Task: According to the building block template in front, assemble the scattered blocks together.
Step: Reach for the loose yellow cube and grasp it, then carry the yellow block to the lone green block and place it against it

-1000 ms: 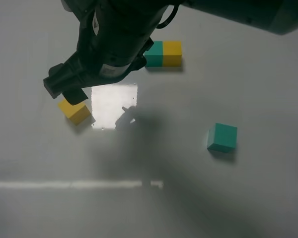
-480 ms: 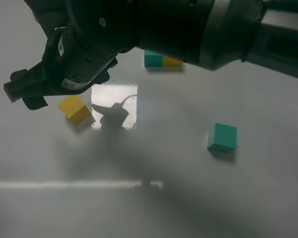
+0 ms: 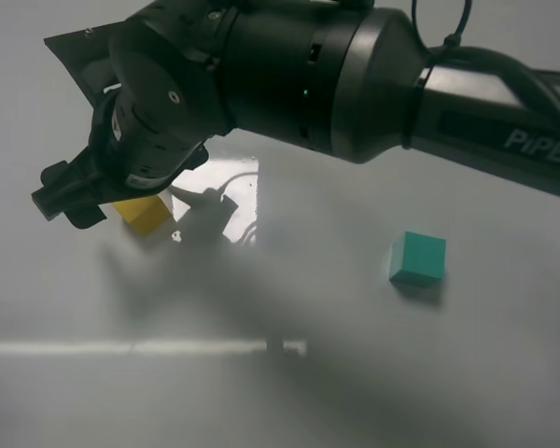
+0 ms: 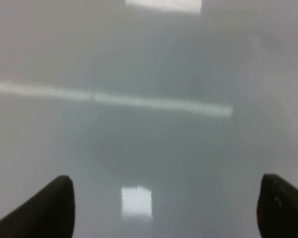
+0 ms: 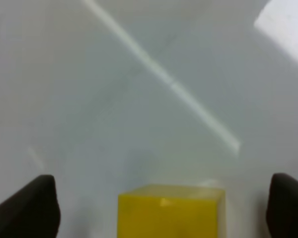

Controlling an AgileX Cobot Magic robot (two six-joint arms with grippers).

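Inspection at this moment found the assembly not yet started. The mustard-yellow matte cube (image 3: 149, 215) lay on the glossy white table (image 3: 289, 392) on the left of the overhead view. The teal-green matte cube (image 3: 417, 259) sat alone on the right, well apart from it, so the two scattered blocks were not joined. The right arm reached across the middle, and the right gripper (image 3: 70, 198) hung low over the yellow cube. The right wrist view showed its dark fingers (image 5: 35, 206) spread wide with the yellow cube between them, a clear gap on either side and no contact visible, so this gripper was open and held nothing. The left gripper (image 4: 166, 208) was likewise spread apart, with only bare table between its tips and no block in its view. The two-tone building block template could not be seen in any view. The bulk of the right arm covered the far part of the table in the overhead view, so its position could not be confirmed. In my judgement the step in hand was the approach to grasp the yellow cube. Closing on it, carrying it to the teal cube and setting the two side by side in the template's order were all outstanding.
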